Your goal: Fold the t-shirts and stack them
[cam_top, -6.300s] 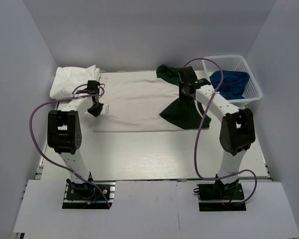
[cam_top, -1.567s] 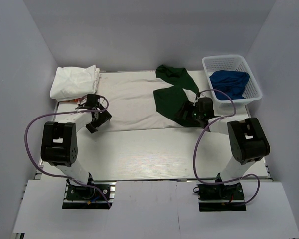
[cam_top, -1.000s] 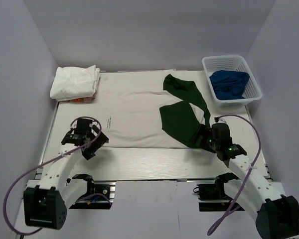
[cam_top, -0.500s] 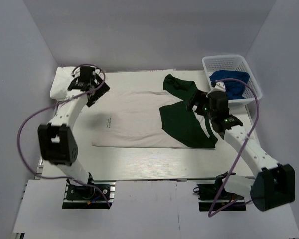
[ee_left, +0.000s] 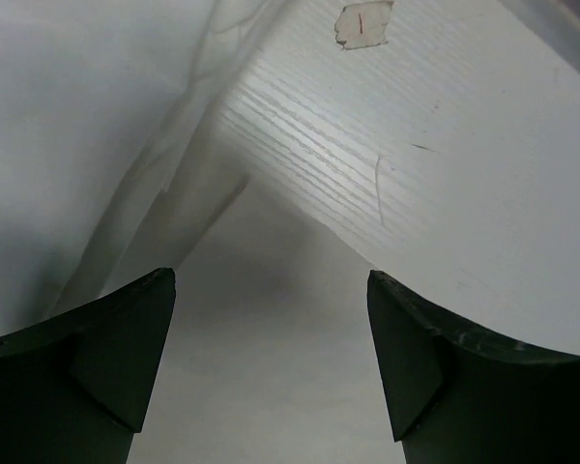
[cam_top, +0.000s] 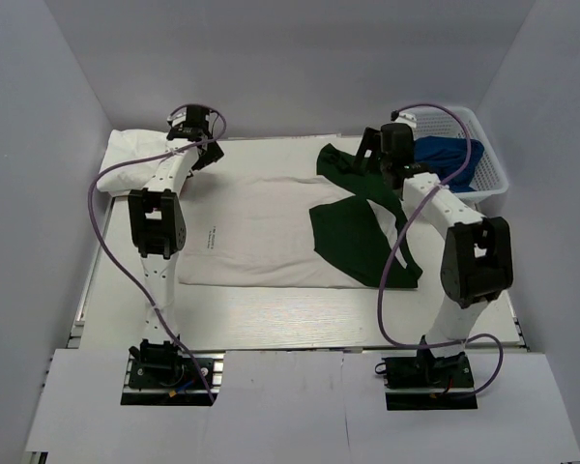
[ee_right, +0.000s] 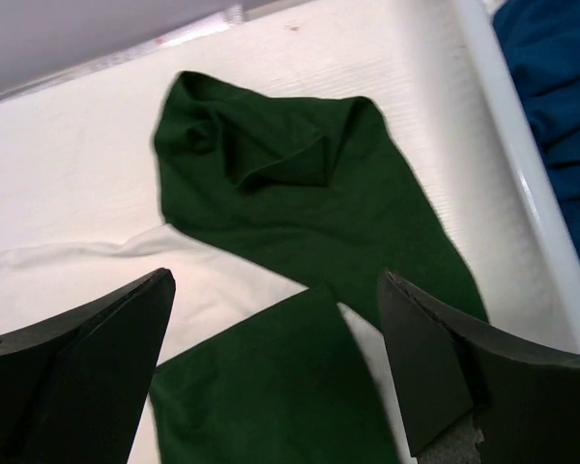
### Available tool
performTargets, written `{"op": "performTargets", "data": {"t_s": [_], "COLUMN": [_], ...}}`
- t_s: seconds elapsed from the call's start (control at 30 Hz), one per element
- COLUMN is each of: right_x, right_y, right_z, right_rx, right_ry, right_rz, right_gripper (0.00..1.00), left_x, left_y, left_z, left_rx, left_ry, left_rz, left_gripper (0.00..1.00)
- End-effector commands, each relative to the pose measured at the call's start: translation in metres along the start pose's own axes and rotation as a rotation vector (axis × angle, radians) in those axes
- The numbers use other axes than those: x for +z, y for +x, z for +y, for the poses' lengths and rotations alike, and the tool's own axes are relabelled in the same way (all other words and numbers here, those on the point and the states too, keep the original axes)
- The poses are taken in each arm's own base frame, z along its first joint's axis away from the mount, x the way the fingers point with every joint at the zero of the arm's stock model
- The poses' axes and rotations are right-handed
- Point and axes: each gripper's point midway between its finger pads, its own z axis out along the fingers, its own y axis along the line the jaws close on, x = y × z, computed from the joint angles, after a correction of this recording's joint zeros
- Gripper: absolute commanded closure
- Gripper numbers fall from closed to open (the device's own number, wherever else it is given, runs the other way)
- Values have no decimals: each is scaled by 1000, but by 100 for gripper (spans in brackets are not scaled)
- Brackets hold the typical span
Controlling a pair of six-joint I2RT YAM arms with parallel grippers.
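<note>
The shirt (cam_top: 261, 217) lies flat on the table (cam_top: 271, 304). The left fingers (ee_left: 106, 358) at its far-left corner and the right fingers (ee_right: 77, 377) over the far green sleeve (ee_right: 300, 193) stand wide and empty. A shallow pinch could drag one layer only, skewing the fold.

A robot lab cell: bare grey walls (cam_top: 290, 68) rise just beyond the left gripper (ee_left: 271, 377) and right gripper (ee_right: 275, 377); purple cables (cam_top: 380, 300) loop behind them over a table (cam_top: 271, 309).
</note>
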Motion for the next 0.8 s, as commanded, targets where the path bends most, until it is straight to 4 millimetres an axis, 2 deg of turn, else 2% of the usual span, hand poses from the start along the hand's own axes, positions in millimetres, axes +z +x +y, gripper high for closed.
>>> {"op": "performTargets", "data": {"t_s": [0.0,0.07,0.1,0.13,0.23,0.3,0.43,0.47,0.5,0.57,0.63,0.67,0.7,0.77], "right_x": [14,22,28,34,44,49,58,60,62,69,74,83,87,102], "right_y": [-13,-12,-10,-8,-2,5,14,17,18,21,23,37,26,35], "right_z": [-18,-25,-28,-29,-32,-34,-41,-44,-44,-49,-43,-45,-39,-39], "right_rx": [-25,-43,-44,-45,-58,-60,-65,-66,-56,-55,-43,-45,-34,-30], "right_ry": [101,133,145,150,164,174,206,218,225,243,222,229,214,221], "right_rz": [-10,-10,-3,2,23,39,52,54,52,54,71,102,88,107], "right_gripper": [10,10,10,10,10,10,10,10,10,10,10,10,10,11], "left_x": [-3,10,24,25,44,50,57,64,65,69,73,74,77,79], "left_y": [-16,-9,-2,-5,0,-2,1,10,10,18,23,29,34,42], "left_z": [-9,-10,-11,-16,-14,-13,-14,-10,-11,-9,-9,-8,-5,-2], "left_rx": [23,25,27,22,25,10,5,12,3,11,15,19,24,40], "left_ry": [44,41,37,54,24,11,19,7,7,2,4,5,-4,-3], "left_rz": [-51,-46,-41,-47,-54,-73,-84,-66,-66,-44,-31,-16,-4,18], "left_gripper": [10,10,10,10,15,17,27,29,31,39,51,68,78,100]}}
